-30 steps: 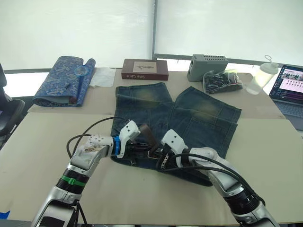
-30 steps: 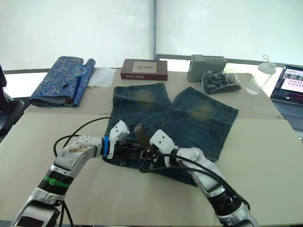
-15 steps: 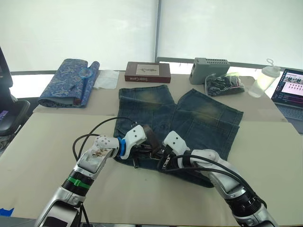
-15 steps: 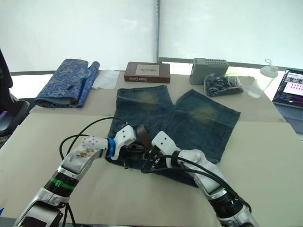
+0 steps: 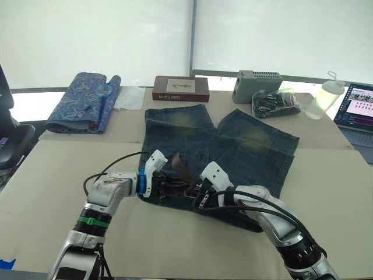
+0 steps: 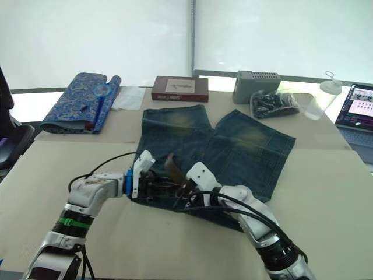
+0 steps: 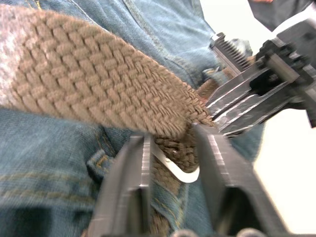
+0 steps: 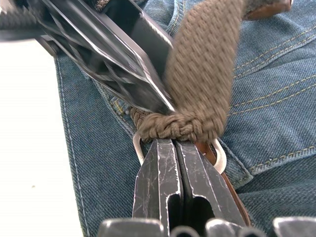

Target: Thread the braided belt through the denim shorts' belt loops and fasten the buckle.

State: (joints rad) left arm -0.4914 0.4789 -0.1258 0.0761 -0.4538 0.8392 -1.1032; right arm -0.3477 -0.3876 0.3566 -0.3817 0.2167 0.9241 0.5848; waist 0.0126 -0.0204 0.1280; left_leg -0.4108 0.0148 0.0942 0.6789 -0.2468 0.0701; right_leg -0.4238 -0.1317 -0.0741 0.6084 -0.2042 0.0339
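While both pincers crowd waistband, table (image 5: 52, 175) spreads bare.

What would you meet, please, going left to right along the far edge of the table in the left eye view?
Blue fabric roll → white cloth → brown box → grey box → bag of dark cables → plastic bottle → laptop.

The lettering on the brown box (image 5: 180, 88) is too small to read

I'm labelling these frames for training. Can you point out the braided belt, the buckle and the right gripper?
braided belt (image 8: 202, 74): right wrist view, woven strap.
buckle (image 8: 217, 157): right wrist view, silver frame's rim.
right gripper (image 8: 174, 148): right wrist view, fingertips.
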